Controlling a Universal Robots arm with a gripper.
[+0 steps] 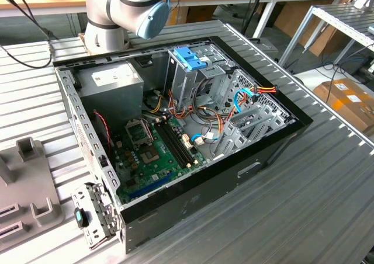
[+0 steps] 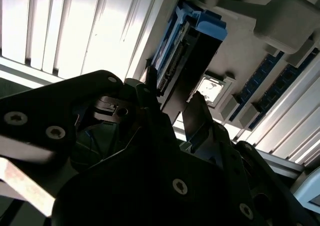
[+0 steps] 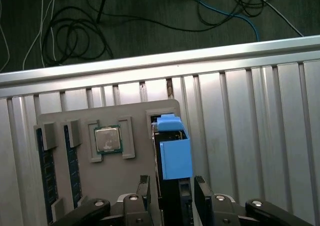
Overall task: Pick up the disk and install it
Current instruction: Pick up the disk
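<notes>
Gripper (image 3: pixel 172 183), both wrist views: fingers (image 3: pixel 145 186) are spread, one set either side of disk (image 3: pixel 175 156) w/ slim gaps; nothing is clamped. Disk is stood on edge in a slot of grey fixture tray (image 3: pixel 120 186), beside CPU (image 3: pixel 107 138) & RAM sticks (image 3: pixel 45 171). Tray is laid on ribbed alu. table (image 3: pixel 250 126). In exterior view, open PC case (image 1: pixel 274 153) is seen close beside tray.
</notes>
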